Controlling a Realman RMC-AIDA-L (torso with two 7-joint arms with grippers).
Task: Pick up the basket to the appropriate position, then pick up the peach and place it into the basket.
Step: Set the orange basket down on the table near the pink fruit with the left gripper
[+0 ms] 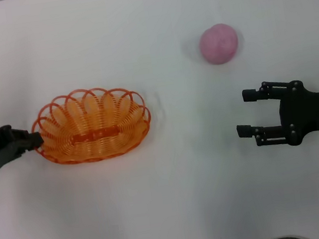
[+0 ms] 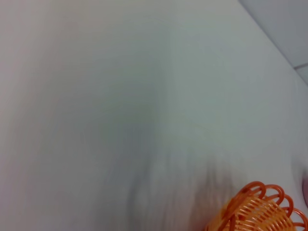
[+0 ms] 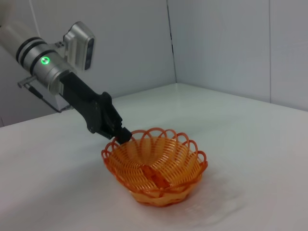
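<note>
Basket: the orange basket (image 1: 92, 126) sits on the white counter (image 1: 172, 213), on the robot's left side. It has nothing in it.
Left claw: the left claw (image 1: 36, 138) is at the basket's left end, right on the rim. In the right wrist view its tips (image 3: 124, 136) look pinched shut on 1 rim loop. I think it holds the rim there so it can pull or lift the basket to a better spot.
Peach: the pink peach (image 1: 218, 43) lies on the counter, well apart from the basket, farther back and to the right. Nothing touches it.
Right claw: the right claw (image 1: 246, 112) hangs nearer than the peach, with its 2 fingers wide apart and nothing between them. It looks ready for the peach.
Step now: I think this is the basket move. The peach is not yet picked up.
Watch out: a pinch on 1 thin loop may let the basket tip.
</note>
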